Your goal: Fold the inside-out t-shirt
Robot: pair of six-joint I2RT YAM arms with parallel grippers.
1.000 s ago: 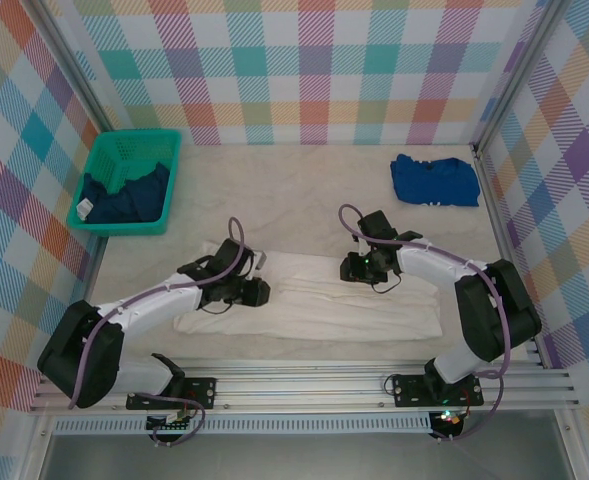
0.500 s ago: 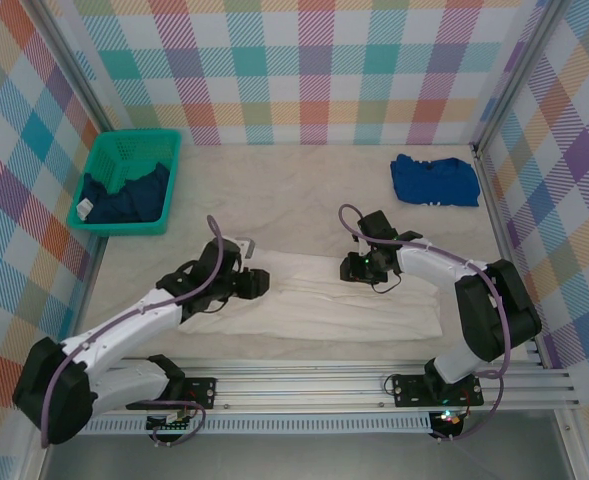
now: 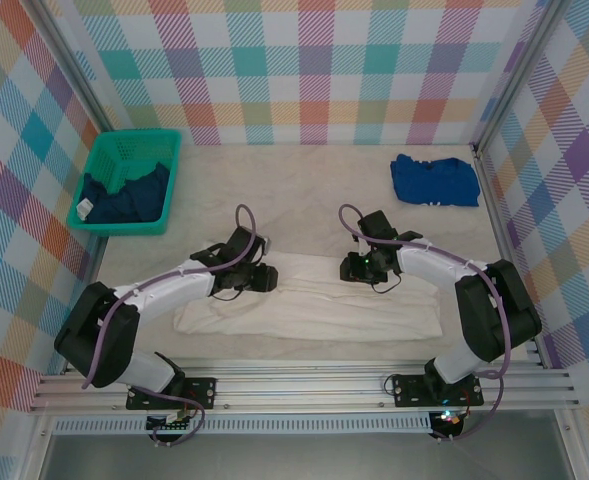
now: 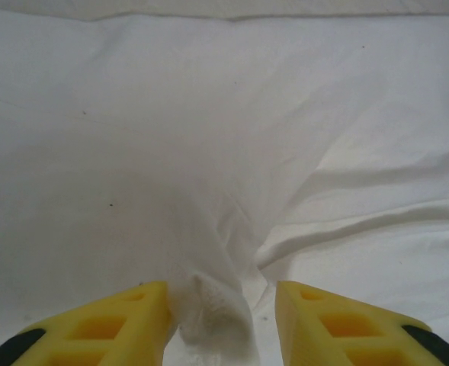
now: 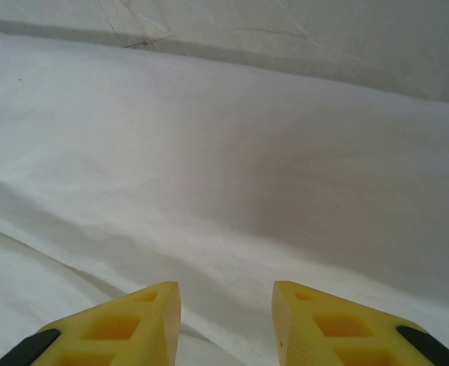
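The inside-out t-shirt (image 3: 324, 305) lies as a long white strip across the near half of the table. My left gripper (image 3: 265, 279) is low over its left-centre part. In the left wrist view, the yellow fingers (image 4: 133, 320) of that gripper (image 4: 220, 291) stand apart around a small raised pucker of the t-shirt (image 4: 209, 152). The pucker touches the left finger and leaves a gap to the right one. My right gripper (image 3: 358, 268) sits on the strip's far edge near the middle. Seen from its own wrist, the right gripper (image 5: 226, 288) is open over flat t-shirt cloth (image 5: 224, 152), with nothing pinched.
A teal basket (image 3: 164, 140) with a dark navy garment (image 3: 124, 198) stands at the far left. A folded bright blue shirt (image 3: 434, 180) lies at the far right. Plaid walls close three sides, and a metal rail (image 3: 304, 385) runs along the near edge.
My left gripper has shifted slightly toward the far edge of the strip, its jaws widening and then narrowing around the pucker. The right arm has stayed put.
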